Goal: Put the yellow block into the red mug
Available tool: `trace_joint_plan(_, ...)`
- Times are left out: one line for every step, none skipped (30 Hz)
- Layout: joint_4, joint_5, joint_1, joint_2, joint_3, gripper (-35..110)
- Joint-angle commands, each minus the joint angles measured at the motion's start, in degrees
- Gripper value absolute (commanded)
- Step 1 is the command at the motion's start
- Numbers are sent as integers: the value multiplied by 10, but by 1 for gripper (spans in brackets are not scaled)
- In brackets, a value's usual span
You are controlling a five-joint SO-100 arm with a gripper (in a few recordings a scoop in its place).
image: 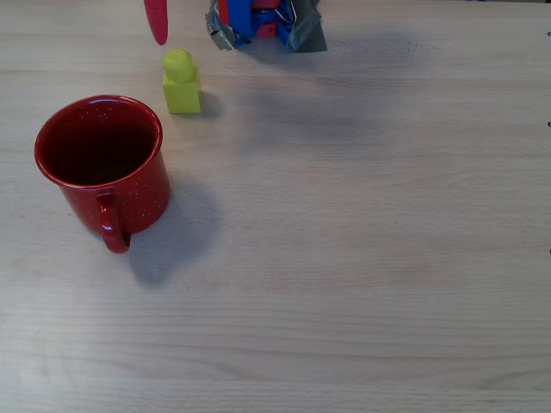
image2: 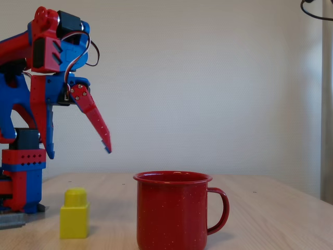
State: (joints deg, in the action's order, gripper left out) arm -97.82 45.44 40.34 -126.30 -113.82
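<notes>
1. The yellow block (image: 182,83) stands upright on the pale wooden bench (image: 362,258), with its single round stud facing straight up. In the overhead view it sits just above and to the right of the red mug (image: 102,163), near it but not touching.
2. The block's long axis is vertical: in the fixed view it is taller than it is wide. From above, its square sides run roughly in line with the edges of the picture.
3. The mug stands upright with its mouth open and nothing inside. Its handle points toward the bottom of the overhead view.
4. My pincer (image2: 78,133) hangs well above the bench, up and back from the block. The jaws are spread wide and grip nothing. One red finger (image2: 96,122) slants down and forward.
5. The step in hand, as I judge it, is the reach down to the block. To do it well, I should centre the spread jaws over the stud, come straight down, and close on two opposite flat sides low on the body.
6. The mug is close, so I should keep my finger on that side clear of its rim.
</notes>
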Motion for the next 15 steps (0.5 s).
trace_joint_plan(-15,22,14,-38,-4,46)
trace_joint_plan(-15,27,16,-39,-10,46)
trace_joint_plan(-15,32,17,-40,-15,46)
trace_joint_plan(-13,35,18,-43,-21,46)
trace_joint_plan(-11,38,19,-44,-27,46)
trace_joint_plan(-5,39,19,-47,-36,46)
trace_joint_plan(4,39,19,-51,-47,46)
trace_joint_plan(15,38,19,-54,-60,46)
trace_joint_plan(26,37,20,-59,-73,46)
trace_joint_plan(37,36,20,-64,-86,46)
trace_joint_plan(45,35,20,-69,-97,46)
trace_joint_plan(50,34,20,-73,-105,46)
trace_joint_plan(54,32,19,-76,-113,46)
trace_joint_plan(61,27,18,-77,-120,46)
trace_joint_plan(70,23,15,-80,-127,46)
